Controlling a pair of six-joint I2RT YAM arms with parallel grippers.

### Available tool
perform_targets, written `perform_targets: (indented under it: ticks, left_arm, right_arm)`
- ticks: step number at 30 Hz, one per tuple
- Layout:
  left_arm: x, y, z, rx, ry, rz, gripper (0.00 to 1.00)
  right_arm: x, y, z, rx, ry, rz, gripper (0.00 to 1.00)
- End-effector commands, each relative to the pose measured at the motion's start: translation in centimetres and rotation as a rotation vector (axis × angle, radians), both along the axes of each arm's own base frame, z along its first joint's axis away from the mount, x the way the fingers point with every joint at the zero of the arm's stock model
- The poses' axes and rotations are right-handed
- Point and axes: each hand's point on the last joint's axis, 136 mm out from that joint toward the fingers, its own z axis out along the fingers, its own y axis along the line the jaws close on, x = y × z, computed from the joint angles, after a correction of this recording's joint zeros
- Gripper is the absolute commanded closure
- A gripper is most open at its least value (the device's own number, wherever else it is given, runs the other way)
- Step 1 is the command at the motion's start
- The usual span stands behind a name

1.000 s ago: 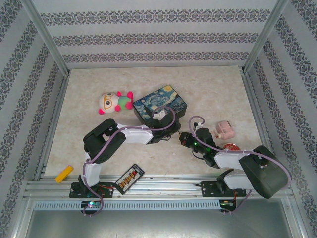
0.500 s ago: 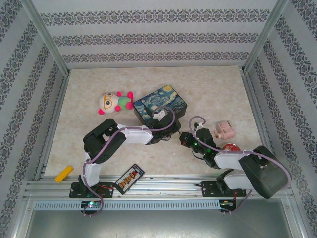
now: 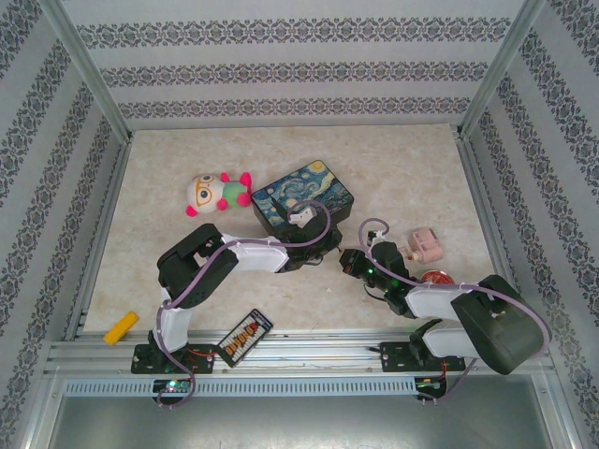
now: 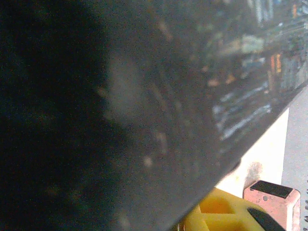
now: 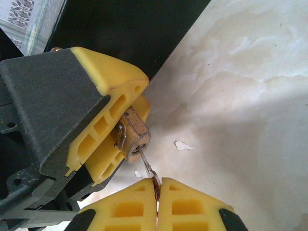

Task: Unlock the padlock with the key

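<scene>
At the near left corner of the tabletop [image 3: 393,168] we see a yellow block [image 3: 121,328]. A small bead-frame toy [image 3: 245,337] lies at the near edge beside the left arm's base. Further back, left of centre, a plush doll [image 3: 217,192] lies just beside a tin box [image 3: 304,198] printed with a swirling night sky.

The left arm reaches across the front of that box. In the top view the left gripper [image 3: 328,254] sits just off the box's near right corner, tip to tip with the right gripper [image 3: 345,263]. The left wrist camera is pressed close to the box's dark side, with a yellow finger [image 4: 216,217] at the bottom and a pink block [image 4: 271,202] beyond it.

The right wrist view is the clearest. The left gripper's yellow fingers [image 5: 111,108] are closed on the padlock [image 5: 135,134], holding it above the tabletop near the middle with its keyhole end turned toward the right gripper [image 5: 157,185]. The key [image 5: 148,165] runs from that end of the padlock into the right gripper, whose jaws are pinched tight on it with no gap. We cannot tell how deep the key sits.

To the right, a pink object [image 3: 426,246] lies near the right edge, and a small red round thing [image 3: 433,278] lies just nearer, beside the right arm.
</scene>
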Motion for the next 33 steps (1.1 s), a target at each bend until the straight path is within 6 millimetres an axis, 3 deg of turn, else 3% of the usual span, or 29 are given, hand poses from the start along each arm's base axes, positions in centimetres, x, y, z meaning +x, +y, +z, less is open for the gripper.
perform_targets:
  ticks: [1, 17, 33]
  left_arm:
    - [-0.5, -1.2, -0.1, -0.063, 0.023, -0.015, 0.94]
    - [-0.5, -1.2, -0.1, -0.066, 0.022, -0.017, 0.94]
    - [-0.4, -0.6, 0.1, -0.060, 0.008, 0.007, 0.95]
  right_arm:
    - [0.7, 0.5, 1.5, 0.052, -0.050, 0.005, 1.00]
    - [1.1, 1.4, 0.9, 0.097, -0.035, 0.019, 1.00]
    - [0.5, 0.4, 0.3, 0.095, -0.021, -0.007, 1.00]
